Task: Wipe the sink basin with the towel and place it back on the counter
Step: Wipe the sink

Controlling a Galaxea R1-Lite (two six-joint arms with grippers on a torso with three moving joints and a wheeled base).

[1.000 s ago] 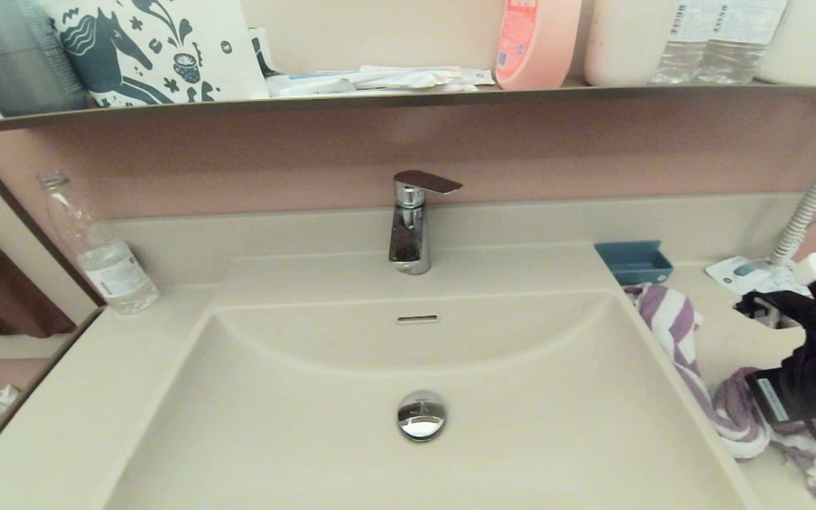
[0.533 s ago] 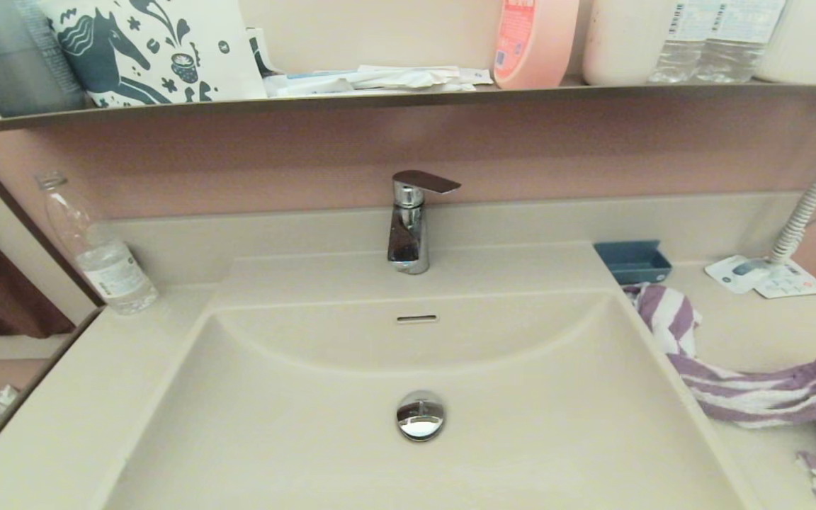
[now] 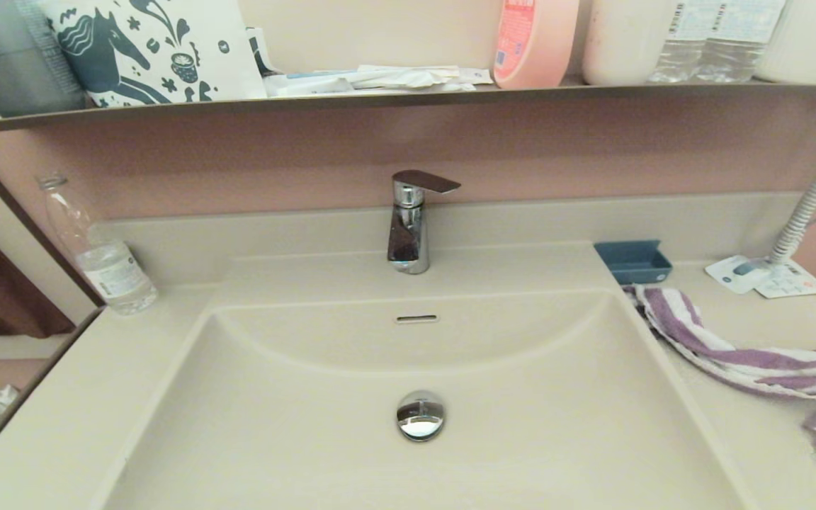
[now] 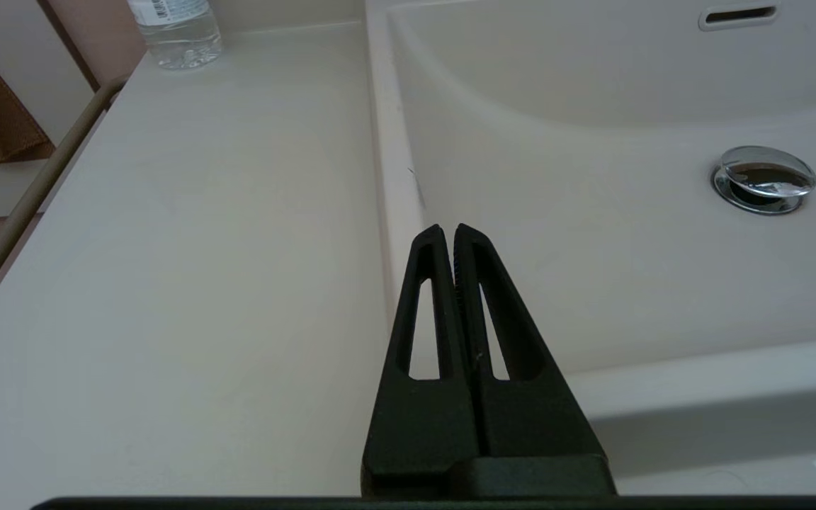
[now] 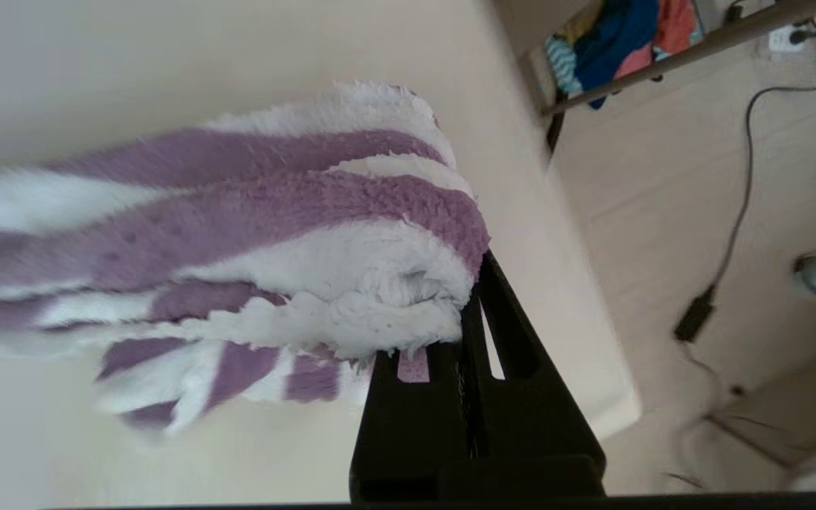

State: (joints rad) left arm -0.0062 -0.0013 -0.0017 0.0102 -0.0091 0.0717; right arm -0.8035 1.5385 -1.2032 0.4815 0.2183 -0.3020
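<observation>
On the counter (image 3: 734, 322) right of the sink basin (image 3: 309, 425), the towel (image 3: 705, 347) is stretched into a long strip, its axis running from beside the blue tray (image 3: 633, 261) out toward the robot's right. Its far end is bunched and clamped in the right gripper (image 5: 468, 304). Over the basin's left rim, the left gripper (image 4: 448, 234) hovers, jaws closed and empty.

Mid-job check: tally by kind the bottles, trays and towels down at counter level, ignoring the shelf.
Clear water bottles: 1
Blue trays: 1
Striped towels: 1
Total: 3
</observation>
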